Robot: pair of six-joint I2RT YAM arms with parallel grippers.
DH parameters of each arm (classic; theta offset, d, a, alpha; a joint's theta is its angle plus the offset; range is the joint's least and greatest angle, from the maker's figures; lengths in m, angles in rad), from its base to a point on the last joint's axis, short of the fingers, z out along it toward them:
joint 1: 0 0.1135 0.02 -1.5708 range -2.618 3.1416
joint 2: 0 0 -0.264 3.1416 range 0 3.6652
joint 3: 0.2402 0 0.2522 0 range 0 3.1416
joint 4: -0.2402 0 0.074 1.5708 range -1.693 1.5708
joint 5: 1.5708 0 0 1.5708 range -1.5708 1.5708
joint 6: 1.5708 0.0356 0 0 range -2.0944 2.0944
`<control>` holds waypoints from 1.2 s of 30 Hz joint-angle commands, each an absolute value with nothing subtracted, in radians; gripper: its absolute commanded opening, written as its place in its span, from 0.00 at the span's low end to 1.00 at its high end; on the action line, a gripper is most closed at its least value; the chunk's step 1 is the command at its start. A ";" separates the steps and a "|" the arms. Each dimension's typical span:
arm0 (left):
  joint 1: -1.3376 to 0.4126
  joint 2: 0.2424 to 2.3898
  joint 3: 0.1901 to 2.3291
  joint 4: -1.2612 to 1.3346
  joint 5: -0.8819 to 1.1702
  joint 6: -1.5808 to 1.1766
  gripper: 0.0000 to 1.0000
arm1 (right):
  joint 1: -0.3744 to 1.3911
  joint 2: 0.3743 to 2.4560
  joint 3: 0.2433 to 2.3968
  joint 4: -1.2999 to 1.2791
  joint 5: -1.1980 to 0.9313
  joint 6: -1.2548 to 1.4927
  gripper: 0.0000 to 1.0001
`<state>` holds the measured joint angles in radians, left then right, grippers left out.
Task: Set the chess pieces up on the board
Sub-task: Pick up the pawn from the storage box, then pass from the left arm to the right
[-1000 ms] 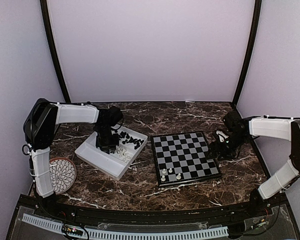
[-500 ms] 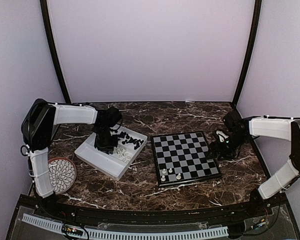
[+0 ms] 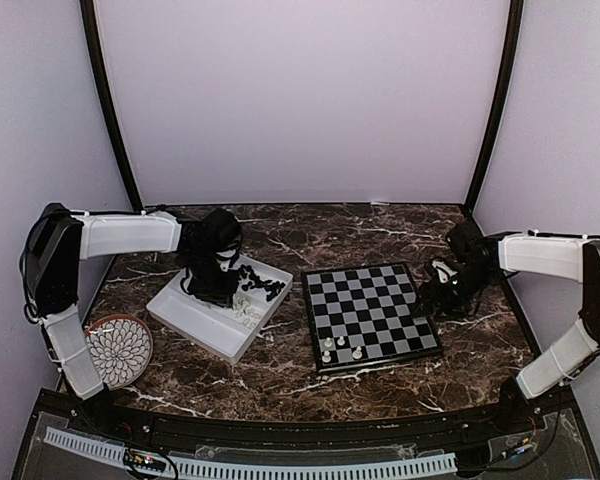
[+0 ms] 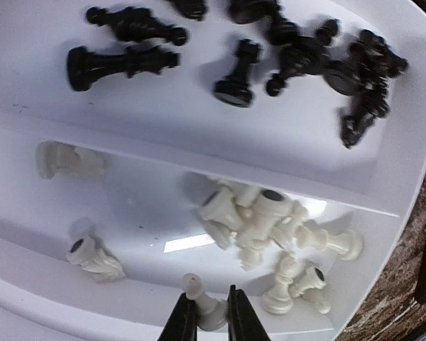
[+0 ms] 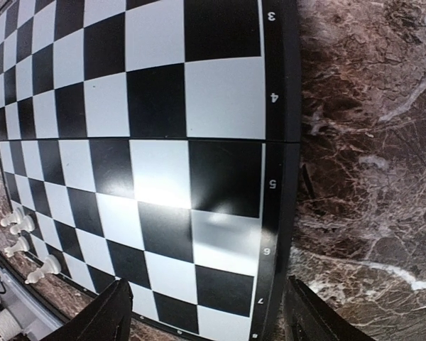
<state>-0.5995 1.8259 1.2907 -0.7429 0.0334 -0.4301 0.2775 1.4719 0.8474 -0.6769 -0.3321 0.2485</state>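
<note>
Showing two arms at a marble-patterned table with one board, one white divided tray and one round patterned plate. Four white pieces stand upright on the board, grouped at its near left corner; its other squares are bare. The tray lies just left of the board. One of its compartments holds the black pieces, four lying apart and the remainder in an overlapping heap at the right end that cannot be counted. The adjoining compartment holds white ones: two lying singly and a heap of roughly eight.

Left arm: reaches forward and bends inward, wrist pointing down into the tray. The left gripper has its fingers drawn almost together, clamped on the base of a white pawn, which is held tilted above the floor of the white compartment.

Right arm: reaches forward and bends inward toward the right border of the board, wrist angled down. The right gripper is spread wide above that border, holding and touching nothing.
</note>
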 commanded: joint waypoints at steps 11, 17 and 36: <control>-0.868 1.573 1.242 -0.482 0.197 -0.154 0.13 | 0.316 1.492 0.977 -0.380 -0.779 0.561 0.72; -0.932 1.550 1.284 -0.444 0.277 -0.119 0.14 | 0.387 1.553 0.975 -0.183 -0.927 0.726 0.68; -1.077 1.648 1.466 -0.491 0.218 -0.006 0.15 | 0.594 1.708 1.029 0.326 -1.171 1.113 0.57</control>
